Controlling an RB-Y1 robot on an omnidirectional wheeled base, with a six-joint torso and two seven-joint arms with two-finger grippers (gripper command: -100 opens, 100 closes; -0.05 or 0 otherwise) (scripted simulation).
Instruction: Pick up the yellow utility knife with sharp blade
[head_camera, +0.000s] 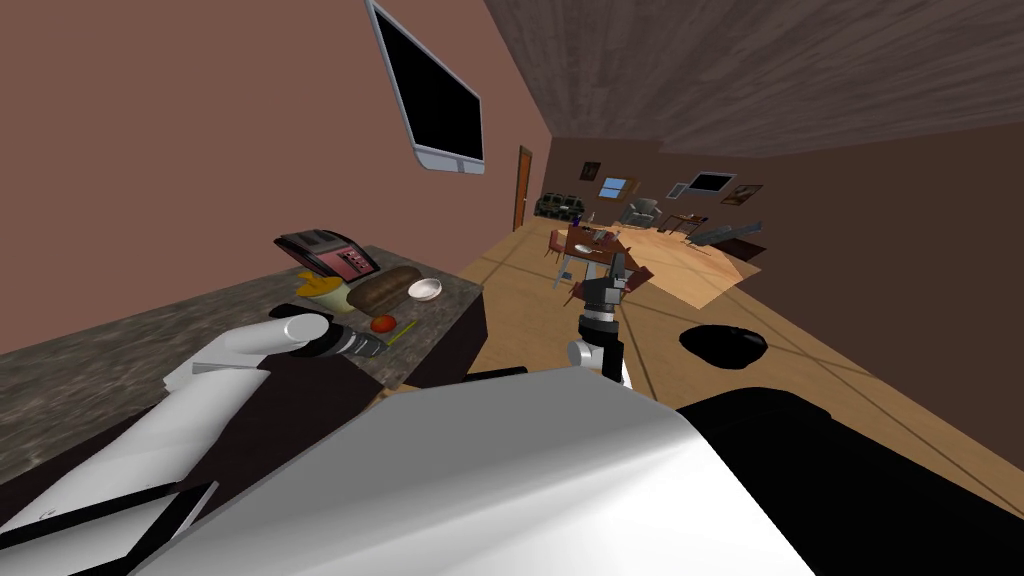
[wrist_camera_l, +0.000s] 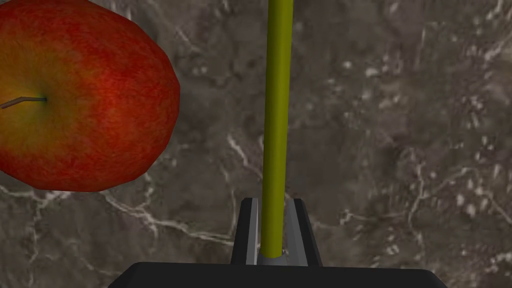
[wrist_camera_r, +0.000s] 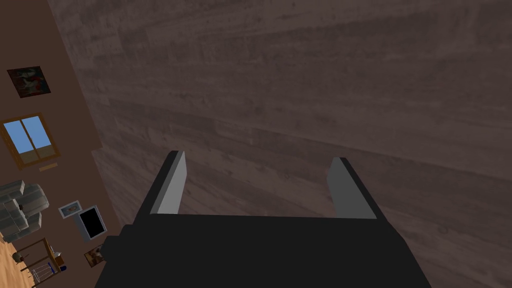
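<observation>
The utility knife (wrist_camera_l: 276, 110) is a thin yellow-green bar lying on the dark marbled countertop (wrist_camera_l: 400, 150). My left gripper (wrist_camera_l: 272, 225) is shut on its near end, one finger pressed to each side. In the head view the knife (head_camera: 401, 331) is a small yellow sliver just past my left gripper (head_camera: 372, 346), near the counter's front edge. A red apple (wrist_camera_l: 75, 100) sits close beside the knife, apart from it. My right gripper (wrist_camera_r: 260, 187) stands open and holds nothing; it is raised in front of my chest (head_camera: 612, 282).
On the counter (head_camera: 120, 350) beyond the apple (head_camera: 382, 323) lie a brown loaf (head_camera: 385, 288), a white bowl (head_camera: 425, 290), a yellow item (head_camera: 322, 290) and a red-and-black appliance (head_camera: 328, 253). The counter's edge drops to a wooden floor (head_camera: 520, 330) on the right.
</observation>
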